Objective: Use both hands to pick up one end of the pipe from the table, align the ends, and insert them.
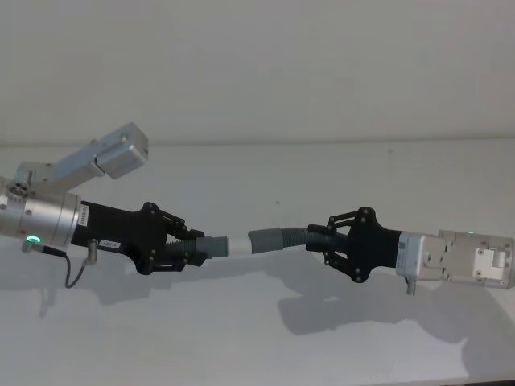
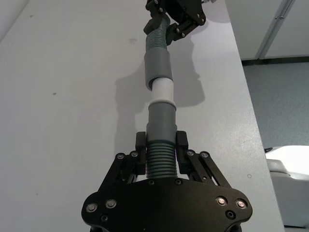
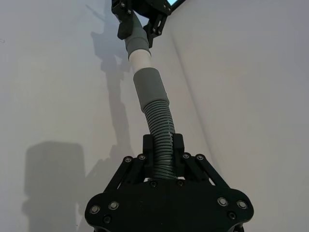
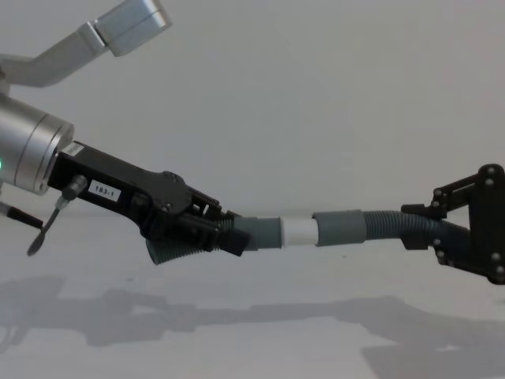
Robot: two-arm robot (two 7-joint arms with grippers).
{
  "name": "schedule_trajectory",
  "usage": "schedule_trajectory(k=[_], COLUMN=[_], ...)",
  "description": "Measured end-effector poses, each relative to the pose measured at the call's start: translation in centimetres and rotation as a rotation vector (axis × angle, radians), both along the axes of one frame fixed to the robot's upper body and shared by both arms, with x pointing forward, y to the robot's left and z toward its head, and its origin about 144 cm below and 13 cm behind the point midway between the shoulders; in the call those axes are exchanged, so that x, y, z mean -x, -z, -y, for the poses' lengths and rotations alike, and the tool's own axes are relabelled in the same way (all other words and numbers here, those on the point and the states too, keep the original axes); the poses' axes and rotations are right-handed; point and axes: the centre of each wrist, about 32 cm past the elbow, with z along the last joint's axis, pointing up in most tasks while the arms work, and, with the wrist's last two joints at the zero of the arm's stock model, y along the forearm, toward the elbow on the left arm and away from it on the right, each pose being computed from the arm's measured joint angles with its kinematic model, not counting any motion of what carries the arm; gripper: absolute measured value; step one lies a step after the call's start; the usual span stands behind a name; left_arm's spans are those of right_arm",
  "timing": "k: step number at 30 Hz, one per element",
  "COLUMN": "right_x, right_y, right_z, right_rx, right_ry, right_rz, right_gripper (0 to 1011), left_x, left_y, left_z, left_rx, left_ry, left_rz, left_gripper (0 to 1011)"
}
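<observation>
Left gripper [image 1: 195, 245] and right gripper [image 1: 318, 235] face each other — jaws clamped.

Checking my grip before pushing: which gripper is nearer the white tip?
Left. The left gripper clamps its hose piece right behind the cuff bearing the white tip; the right gripper holds the other hose piece beyond the socket, farther off.

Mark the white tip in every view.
Head view: white tip mid-frame, between left hand and right hand.
Chest view: white tip mid-frame.
Left wrist view: white tip before the socket cuff.
Right wrist view: white tip past the socket cuff.
Shared landmark: the socket cuff.
</observation>
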Motion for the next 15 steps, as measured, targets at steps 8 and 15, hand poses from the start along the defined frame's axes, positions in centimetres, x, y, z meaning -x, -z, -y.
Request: schedule_trajectory(k=[8,15], right_x=[-0.08,-0.16], right_y=[-0.15,-0.24], right_z=[0.11,0.21], right_rx=[0.005,0.008], right_ry=[-0.004,-0.006], right_rz=[-0.002,-0.004], right_gripper=[211,211], left_x=[-0.06,-0.13], left_y=[0.13,0.21], left_z=[0.07,0.11], left_rx=[0.001,0.003], left_ry=[0.002,0.004], left_rz=[-0.003,-0.004], left_gripper=[327,327])
